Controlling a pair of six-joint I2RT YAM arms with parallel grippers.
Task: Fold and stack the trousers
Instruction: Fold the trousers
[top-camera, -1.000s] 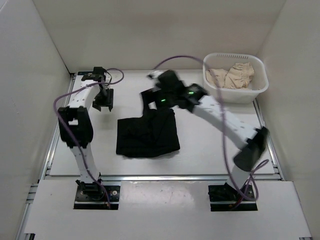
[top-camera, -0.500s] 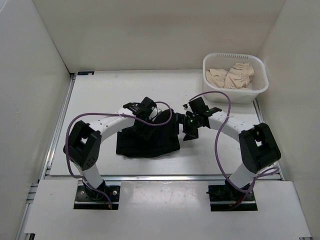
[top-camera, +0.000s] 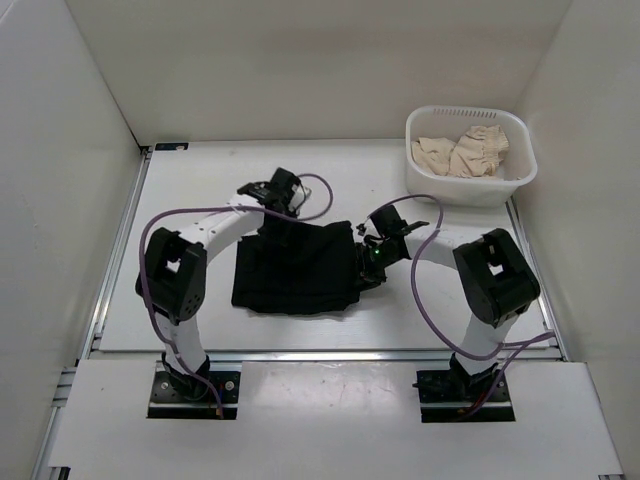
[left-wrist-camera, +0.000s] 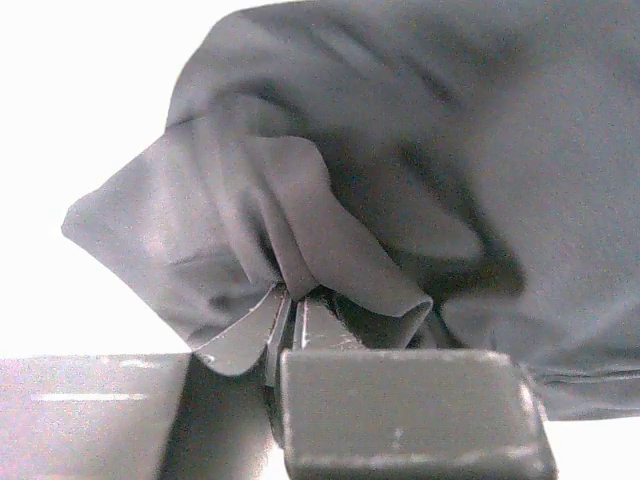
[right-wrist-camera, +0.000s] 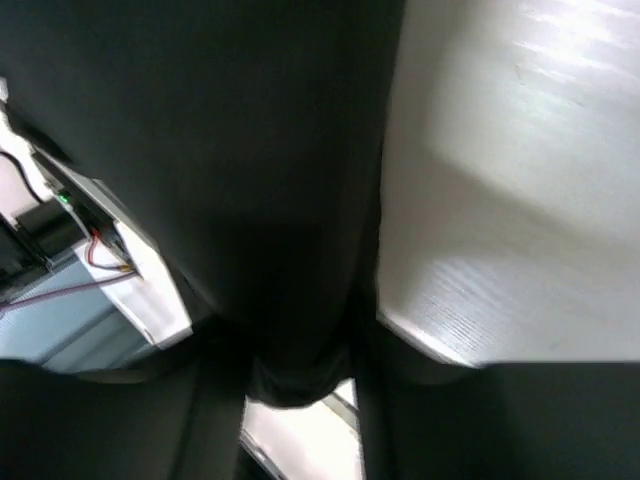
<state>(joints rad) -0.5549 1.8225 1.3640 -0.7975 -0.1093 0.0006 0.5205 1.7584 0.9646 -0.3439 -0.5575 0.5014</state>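
trousers (top-camera: 295, 275) soft, limp, light by my judgement | left gripper (left-wrist-camera: 292, 300) pinched on a bunched corner | right gripper (right-wrist-camera: 300, 375) closing on the edge | I'd hold corners

Robot lab test cell: plain white panels (top-camera: 300, 70) boxing in a white tabletop (top-camera: 330, 170) on 3 sides, aluminium rail (top-camera: 108, 270) along 9 o'clock, purple-cabled left arm (top-camera: 215, 225) and right arm (top-camera: 440, 240) bolted to base plates (top-camera: 195, 390) at 6 o'clock, white plastic basket (top-camera: 470, 186) at 2 o'clock.
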